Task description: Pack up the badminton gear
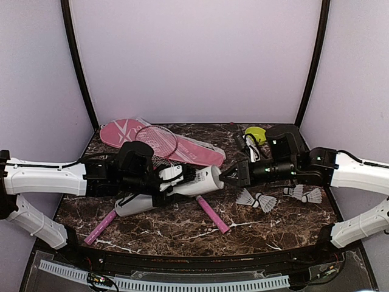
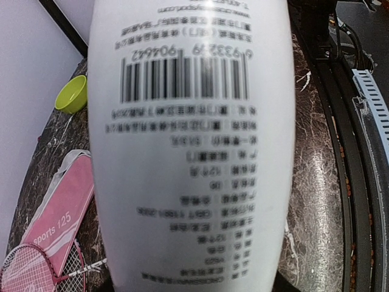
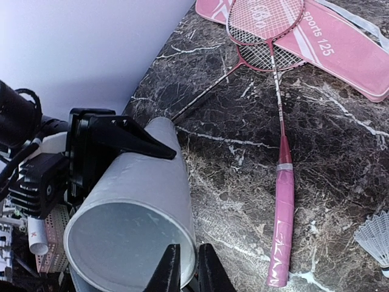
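White, tall and round, the printed tube (image 1: 206,181) is held slantwise over the dark marbled stone counter (image 1: 170,234). The left jaws are clamped around its middle. The right jaws are drawn narrow onto the rim of its open mouth, one finger inside and one outside. The left wrist view most clearly shows the barcode and rows of small print on its wall. Only the right wrist view looks into the hollow mouth, with a black left finger (image 3: 121,137) lying across the barrel. The overhead view alone shows all four small white feather shuttlecocks (image 1: 246,198) near the right arm. It also shows two thin pink-handled rackets (image 1: 213,214), heads resting on the long pink racket cover (image 1: 115,135), and a small lime-green bowl (image 1: 255,132) behind.
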Robot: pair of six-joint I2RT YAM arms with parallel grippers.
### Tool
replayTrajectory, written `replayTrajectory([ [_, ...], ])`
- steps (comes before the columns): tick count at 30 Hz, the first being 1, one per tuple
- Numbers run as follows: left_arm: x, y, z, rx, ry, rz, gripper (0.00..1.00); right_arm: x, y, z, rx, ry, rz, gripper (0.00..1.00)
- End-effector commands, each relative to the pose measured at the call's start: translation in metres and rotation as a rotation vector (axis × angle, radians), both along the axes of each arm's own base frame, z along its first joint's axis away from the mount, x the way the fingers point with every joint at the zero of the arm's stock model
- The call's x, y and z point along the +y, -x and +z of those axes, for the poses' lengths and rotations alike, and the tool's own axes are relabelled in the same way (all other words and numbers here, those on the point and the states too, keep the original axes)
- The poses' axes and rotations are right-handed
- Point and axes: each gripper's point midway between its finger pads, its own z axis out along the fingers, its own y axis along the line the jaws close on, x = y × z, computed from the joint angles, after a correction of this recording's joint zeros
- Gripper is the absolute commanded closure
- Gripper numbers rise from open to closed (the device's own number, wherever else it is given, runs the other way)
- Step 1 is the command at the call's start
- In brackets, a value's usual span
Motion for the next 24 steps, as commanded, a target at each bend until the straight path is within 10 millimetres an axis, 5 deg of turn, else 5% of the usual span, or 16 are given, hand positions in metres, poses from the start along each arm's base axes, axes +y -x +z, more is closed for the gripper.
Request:
replayTrajectory([
  [1, -0.005, 0.004, 0.011, -0.021, 0.027, -0.024, 0.49, -0.001, -0.009, 0.007, -0.043, -0.017, -0.055, 0.91],
  [6, -0.005, 0.004, 0.012, -0.023, 0.028, -0.025, 0.49, -0.004, -0.012, 0.002, -0.041, -0.001, -0.079, 1.0],
  [24, 0.011, -0.017, -0.022, -0.088, -0.182, 0.046, 0.49, -0.036, -0.028, -0.009, -0.059, 0.105, -0.244, 1.0],
])
